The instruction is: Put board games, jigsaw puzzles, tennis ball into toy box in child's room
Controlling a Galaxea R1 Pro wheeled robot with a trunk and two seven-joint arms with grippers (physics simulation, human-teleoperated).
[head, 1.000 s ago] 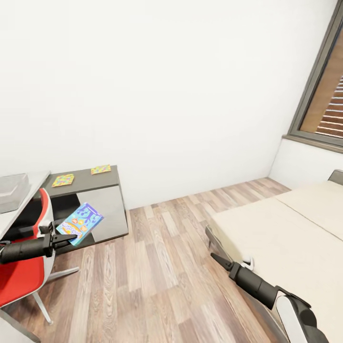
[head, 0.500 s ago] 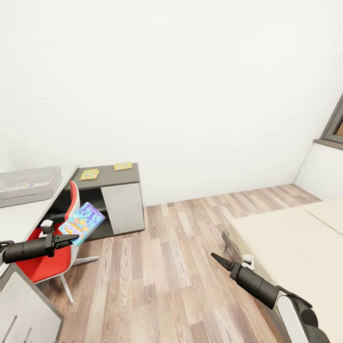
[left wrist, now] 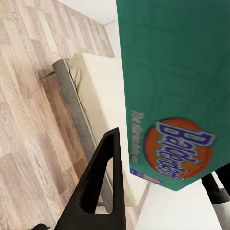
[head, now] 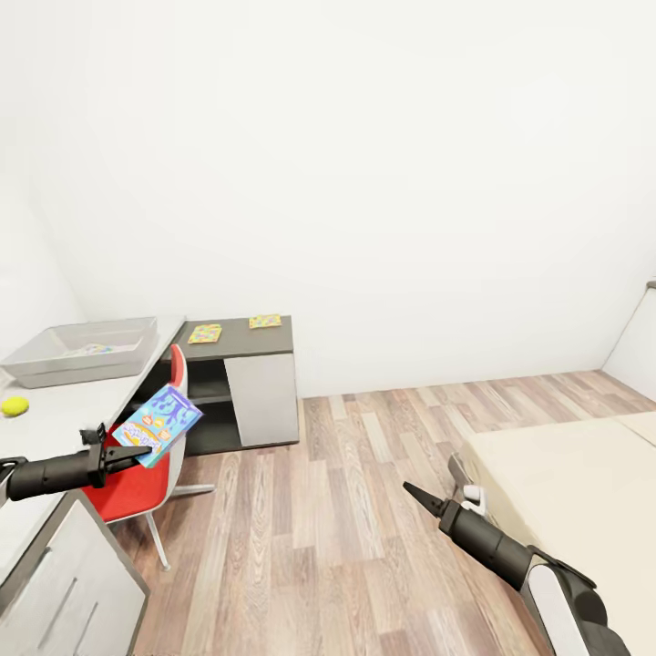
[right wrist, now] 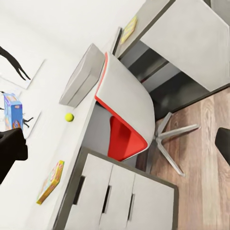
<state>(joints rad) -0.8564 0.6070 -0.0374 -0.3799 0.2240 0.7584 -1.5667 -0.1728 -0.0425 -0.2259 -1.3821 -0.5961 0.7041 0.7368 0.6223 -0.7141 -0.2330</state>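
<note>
Left gripper clamped on the near lower edge of a blue board game, held up tilted in the air just in front of the red chair and at the near edge of the counter. In the left wrist view one dark finger shows beside the game box, whose green printed back stands close before the lens. Right gripper hangs low over the plank floor beside the bed; its tips stand wide open with nothing between them. The toy box sits at the far end of the counter, something flat and colourful lying inside, too small to name. A tennis ball rests on the counter nearer than the toy box, apart from it. Another flat colourful box lies on the near part of the counter in the right wrist view. Two small colourful flat items lie on the lower dark cabinet to the right of the counter. Judgement: the game box is light, stiff card with a glossy face, likely to pivot or slip in an edge pinch; a hold further in from the edge would steady it. The ball would roll; take it across its middle.
</note>
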